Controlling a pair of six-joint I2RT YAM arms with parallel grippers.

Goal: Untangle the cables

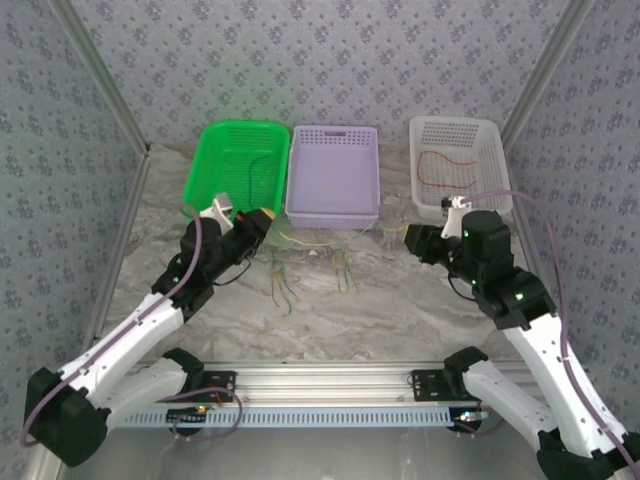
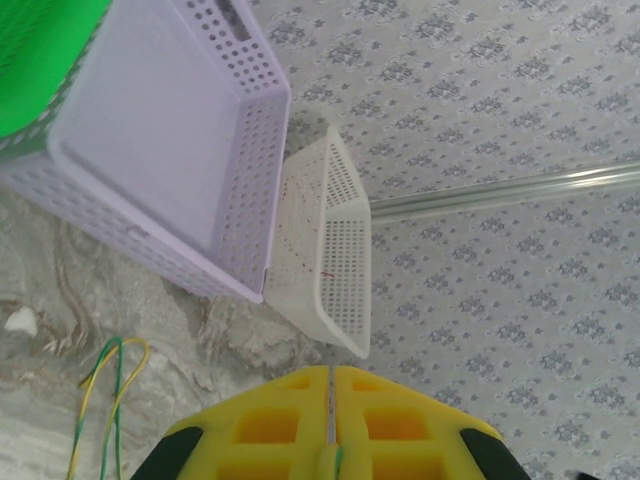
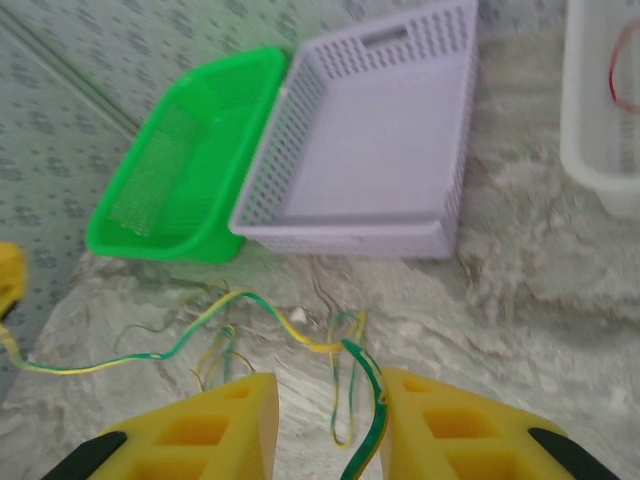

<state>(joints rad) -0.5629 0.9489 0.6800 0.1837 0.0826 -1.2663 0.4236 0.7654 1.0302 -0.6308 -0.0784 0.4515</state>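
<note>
Sprawling cables: thin yellow-green wires are lying loose on the table, just before the baskets.
Left gripper: pads are pressing together on one of the cables.
Right gripper: jaws are standing apart, with a cable passing between them.
Top view: a red cable is lying in the white basket.
Count: three baskets, the others being green and lilac.

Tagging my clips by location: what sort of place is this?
Likely a robot test booth: patterned walls close in a marble-look table, with plastic baskets and thin cables set out.
</note>
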